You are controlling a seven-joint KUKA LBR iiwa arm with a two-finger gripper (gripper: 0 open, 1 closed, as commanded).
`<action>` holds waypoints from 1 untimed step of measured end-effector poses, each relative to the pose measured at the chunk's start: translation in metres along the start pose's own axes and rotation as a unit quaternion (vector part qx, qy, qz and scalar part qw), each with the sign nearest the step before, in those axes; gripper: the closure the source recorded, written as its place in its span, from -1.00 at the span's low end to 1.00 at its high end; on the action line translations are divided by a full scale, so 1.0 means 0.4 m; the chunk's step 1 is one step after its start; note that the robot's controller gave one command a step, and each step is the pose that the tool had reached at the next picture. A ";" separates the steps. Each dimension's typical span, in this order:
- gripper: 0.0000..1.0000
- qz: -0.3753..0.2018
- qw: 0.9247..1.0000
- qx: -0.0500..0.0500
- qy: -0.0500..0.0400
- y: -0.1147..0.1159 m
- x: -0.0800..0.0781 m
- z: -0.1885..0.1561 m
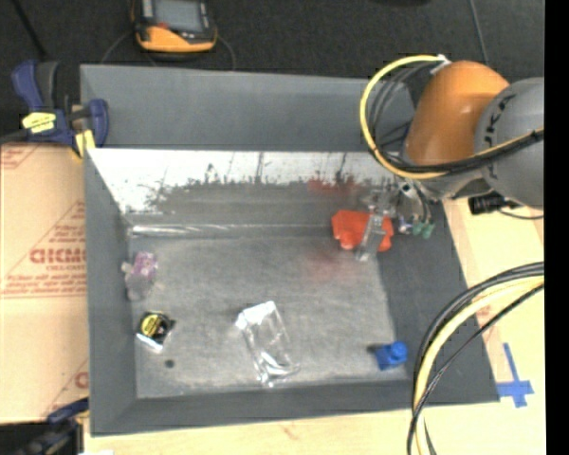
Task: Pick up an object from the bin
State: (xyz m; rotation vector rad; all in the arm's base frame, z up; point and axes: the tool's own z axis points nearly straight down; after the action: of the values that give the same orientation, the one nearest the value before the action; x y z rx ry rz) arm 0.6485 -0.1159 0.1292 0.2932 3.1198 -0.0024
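Grey metal bin (266,268), inspected from above. My gripper (372,235) stands near the far right corner, against an orange-red lump (349,227); parted or closed, I cannot tell. Outward: small blue block (391,355) by the near right corner, crumpled clear plastic wrapper (266,341) towards the near edge.

The bin (104,282) is grey; its floor is paler and speckled, and the far wall has dark streaks. Right at the gripper (373,227), which is metal grey with a small green spot beside it, there is an orange-red thing (346,227). Towards the front from the gripper, the block (391,354) is bright blue. Front-left of the gripper, the wrap (266,341) is clear with white shine. Far to the left of the gripper, one small thing (153,329) is yellow and black, and the lump (142,267) is pale purple. The arm's cover (450,112) is orange (its cables (363,112) are yellow and black).
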 end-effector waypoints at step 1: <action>1.00 0.000 1.000 0.000 -0.001 -0.001 -0.005 -0.026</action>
State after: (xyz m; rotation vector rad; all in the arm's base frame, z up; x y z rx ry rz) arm 0.6502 -0.1167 0.1395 0.2924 3.1186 -0.0032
